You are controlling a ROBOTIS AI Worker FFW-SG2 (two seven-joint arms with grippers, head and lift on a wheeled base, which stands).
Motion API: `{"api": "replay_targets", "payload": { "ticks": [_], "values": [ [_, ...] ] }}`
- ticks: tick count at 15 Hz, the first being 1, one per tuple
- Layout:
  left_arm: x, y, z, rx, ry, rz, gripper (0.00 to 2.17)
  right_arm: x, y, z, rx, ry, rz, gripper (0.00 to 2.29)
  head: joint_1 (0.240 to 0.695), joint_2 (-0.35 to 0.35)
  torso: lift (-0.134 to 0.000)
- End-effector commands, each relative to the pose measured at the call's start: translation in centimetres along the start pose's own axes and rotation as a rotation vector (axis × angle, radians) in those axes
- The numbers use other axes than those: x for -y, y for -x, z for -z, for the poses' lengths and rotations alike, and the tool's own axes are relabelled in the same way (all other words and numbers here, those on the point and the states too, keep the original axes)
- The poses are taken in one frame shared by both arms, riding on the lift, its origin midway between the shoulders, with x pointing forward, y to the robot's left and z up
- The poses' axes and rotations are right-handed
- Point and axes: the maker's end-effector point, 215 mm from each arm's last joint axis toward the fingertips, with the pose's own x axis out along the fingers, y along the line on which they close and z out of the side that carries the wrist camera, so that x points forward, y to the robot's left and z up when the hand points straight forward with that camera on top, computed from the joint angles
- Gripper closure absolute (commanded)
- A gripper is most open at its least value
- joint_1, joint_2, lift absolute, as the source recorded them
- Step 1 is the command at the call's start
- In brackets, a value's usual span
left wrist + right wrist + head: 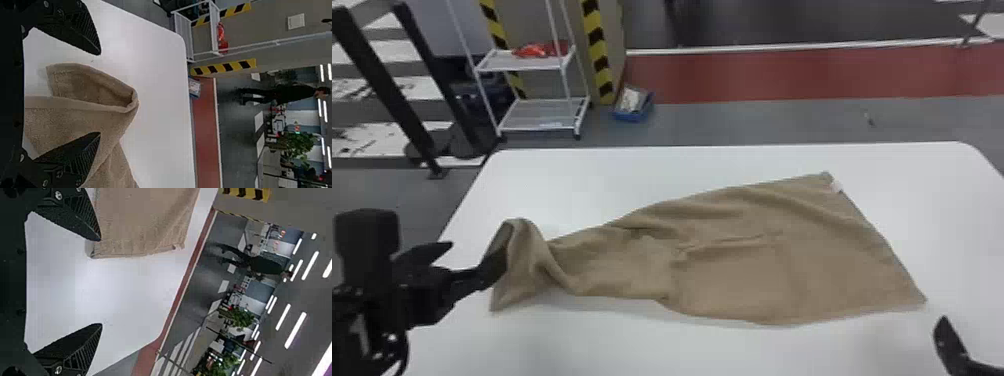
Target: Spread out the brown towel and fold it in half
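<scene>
The brown towel (742,260) lies across the white table, fairly flat at the right, narrowing and rumpled toward the left, where its end is bunched into a raised fold. At that left end stands my left gripper (477,255), open, one finger over the cloth. In the left wrist view the folded end of the towel (78,113) lies in front of the open left gripper (100,94). Near the towel's near right corner is my right gripper (944,335). The right wrist view has the right gripper (101,282) open, with the towel's edge (137,246) by one finger.
The white table (632,170) has bare surface around the towel. Beyond it on the floor stand a white rack (542,105) with red items on top and a small blue box (633,105).
</scene>
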Motion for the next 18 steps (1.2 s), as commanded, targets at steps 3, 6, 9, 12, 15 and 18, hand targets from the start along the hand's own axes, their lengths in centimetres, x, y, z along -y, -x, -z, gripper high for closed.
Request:
{"api": "replay_targets", "payload": {
  "ticks": [3,6,9,12,15,18],
  "values": [
    [0.6,1.6,-1.1,0.088,-0.152,0.053,0.18,1.8,-1.3,1.2,-0.097,0.088,-0.032,0.11,0.695,0.065,-0.128],
    [1.4,3.1,-0.1,0.061,-0.206,0.109,0.18,2.4,-1.9,0.3,-0.108,0.143,-0.074,0.11,0.695,0.028,-0.128],
    [2.2,3.9,-0.6,0.086,-0.307,0.148,0.18,2.7,-2.6,-1.0,-0.094,0.205,-0.121,0.11,0.695,0.017,-0.128],
    [3.6,4.3,-0.2,0.081,-0.398,0.217,0.21,3.4,-2.8,-1.4,-0.098,0.295,-0.161,0.11,0.695,0.005,-0.128],
    [5.1,4.8,0.6,0.060,-0.450,0.291,0.21,4.2,-3.4,-1.7,-0.112,0.404,-0.183,0.11,0.695,-0.023,-0.128],
    [5.6,5.0,1.2,0.048,-0.494,0.313,0.21,4.7,-4.0,-0.8,-0.137,0.451,-0.187,0.12,0.695,-0.048,-0.128]
  ]
}}
